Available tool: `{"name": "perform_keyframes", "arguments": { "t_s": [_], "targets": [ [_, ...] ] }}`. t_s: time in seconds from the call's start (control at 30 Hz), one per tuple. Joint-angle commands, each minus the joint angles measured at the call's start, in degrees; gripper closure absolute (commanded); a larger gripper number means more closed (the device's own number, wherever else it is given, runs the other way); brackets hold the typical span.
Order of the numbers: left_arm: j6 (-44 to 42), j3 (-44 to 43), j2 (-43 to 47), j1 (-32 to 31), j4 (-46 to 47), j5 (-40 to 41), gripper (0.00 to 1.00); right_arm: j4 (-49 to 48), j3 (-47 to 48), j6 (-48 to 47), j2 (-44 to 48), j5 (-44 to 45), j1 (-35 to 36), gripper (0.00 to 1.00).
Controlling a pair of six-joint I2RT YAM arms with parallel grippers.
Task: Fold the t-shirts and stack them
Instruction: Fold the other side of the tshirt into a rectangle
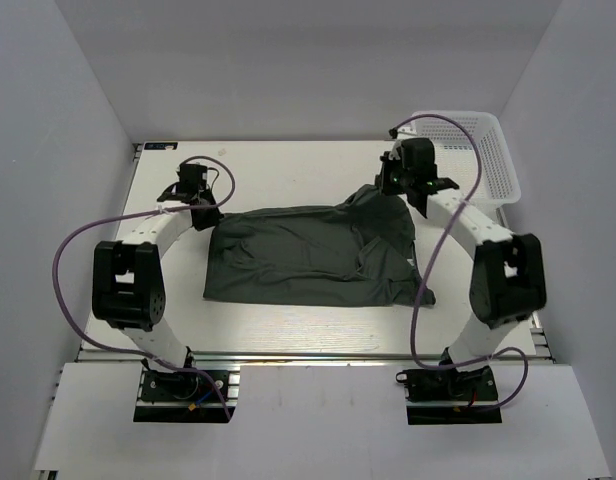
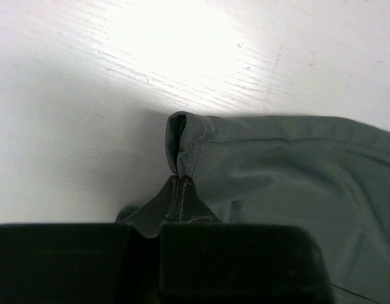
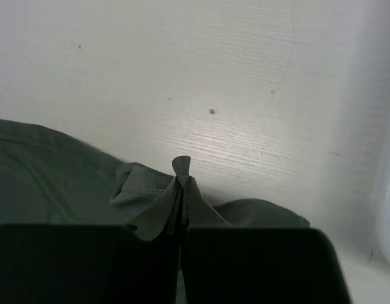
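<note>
One dark grey-green t-shirt (image 1: 308,258) lies spread and rumpled across the middle of the white table. My left gripper (image 1: 202,210) is shut on the shirt's far left corner; in the left wrist view the hemmed corner (image 2: 185,144) sticks up from between the closed fingertips (image 2: 180,183). My right gripper (image 1: 388,186) is shut on the shirt's far right corner, lifting it a little; in the right wrist view a small fold of cloth (image 3: 182,166) pokes out above the closed jaws. No neck tag shows.
A white plastic mesh basket (image 1: 478,150) stands at the back right corner, close behind the right arm. White walls enclose the table on three sides. Bare tabletop (image 1: 288,170) lies beyond the shirt.
</note>
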State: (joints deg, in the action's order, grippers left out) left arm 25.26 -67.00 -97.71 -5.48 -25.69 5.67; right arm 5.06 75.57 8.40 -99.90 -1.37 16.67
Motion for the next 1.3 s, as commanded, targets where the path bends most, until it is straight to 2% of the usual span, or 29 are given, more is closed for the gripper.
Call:
{"name": "perform_keyframes", "arguments": {
  "t_s": [0.0, 0.23, 0.37, 0.63, 0.93, 1.13, 1.2, 1.23, 1.27],
  "targets": [
    [-1.17, 2.31, 5.85, -0.33, 3.54, -0.75, 1.00, -4.27, -6.91, -0.67, 5.84, 1.19, -0.05, 1.00],
    [-1.79, 5.30, 9.91, -0.33, 4.59, -0.75, 1.00, -7.61, -21.67, 0.47, 17.61, 3.65, -0.32, 1.00],
    [-4.94, 5.83, 10.44, 0.20, 6.61, -0.05, 1.00, -7.52, -25.90, 1.44, 23.42, 3.65, -0.23, 1.00],
    [-7.15, 5.30, 9.91, 0.20, 6.80, 1.61, 1.00, -6.12, -26.97, 1.70, 27.65, 5.32, -0.41, 1.00],
    [-2.85, 17.25, 17.98, 0.20, 8.82, 2.94, 1.00, -5.15, -33.46, 3.37, 35.01, 6.99, -0.49, 1.00],
    [-1.53, 25.24, 22.82, -0.50, 13.04, -0.74, 1.00, -3.32, -40.05, 4.86, 38.81, 7.25, -0.41, 1.00],
    [0.05, 27.36, 24.14, -0.50, 12.69, -0.75, 0.95, -2.69, -42.34, 5.83, 39.08, 6.73, -0.49, 1.00],
    [2.14, 27.89, 24.15, -0.50, 11.55, -0.23, 0.89, -1.82, -43.74, 7.40, 39.08, 6.73, -0.58, 0.97],
    [3.56, 27.89, 24.84, -0.50, 9.98, 1.78, 0.81, -1.46, -45.41, 8.29, 39.34, 4.81, -0.49, 0.86]
  ]
}}
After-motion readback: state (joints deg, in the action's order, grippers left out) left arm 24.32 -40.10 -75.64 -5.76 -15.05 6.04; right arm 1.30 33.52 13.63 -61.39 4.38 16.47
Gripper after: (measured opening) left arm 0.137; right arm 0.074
